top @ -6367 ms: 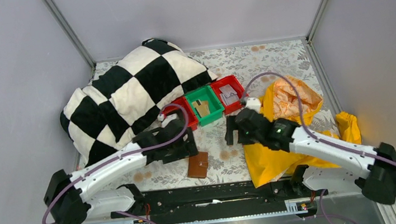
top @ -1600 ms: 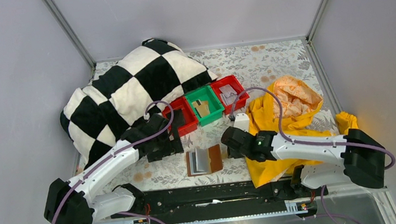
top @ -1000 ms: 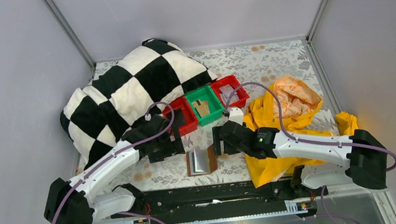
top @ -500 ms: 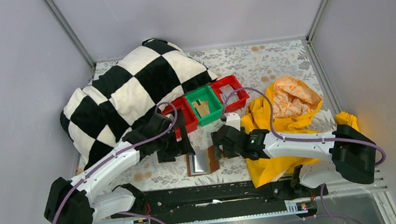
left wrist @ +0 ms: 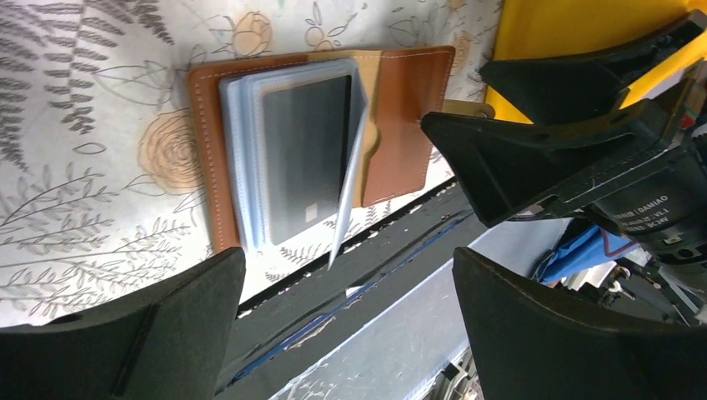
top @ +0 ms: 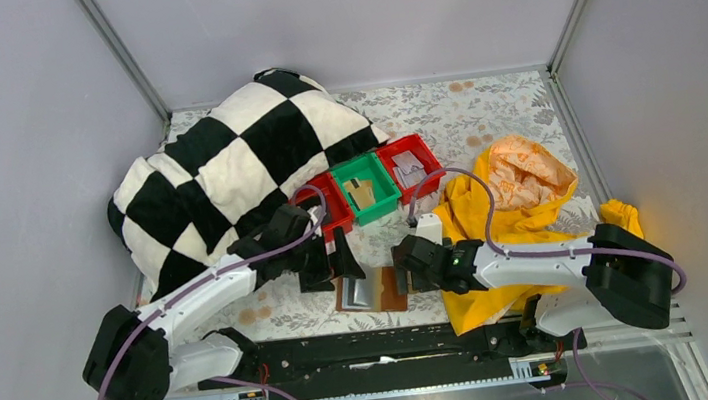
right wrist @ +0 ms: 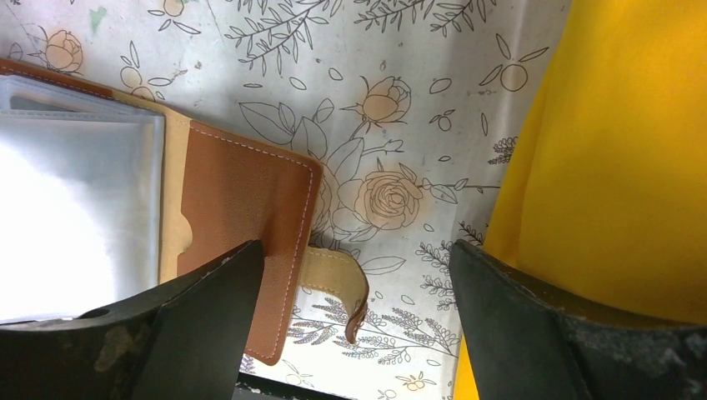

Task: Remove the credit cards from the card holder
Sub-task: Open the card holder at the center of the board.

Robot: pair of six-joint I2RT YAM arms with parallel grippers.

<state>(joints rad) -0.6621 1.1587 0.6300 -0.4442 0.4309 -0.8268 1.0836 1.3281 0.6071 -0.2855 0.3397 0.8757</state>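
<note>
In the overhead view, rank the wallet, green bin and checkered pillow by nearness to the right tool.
1. Wallet: just left of the right tool, at the table's near edge.
2. Green bin: farther back, mid-table.
3. Checkered pillow: farthest, at the back left.

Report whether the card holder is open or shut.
Open: the card holder lies spread flat, plastic sleeves exposed, a dark card inside one.
</note>
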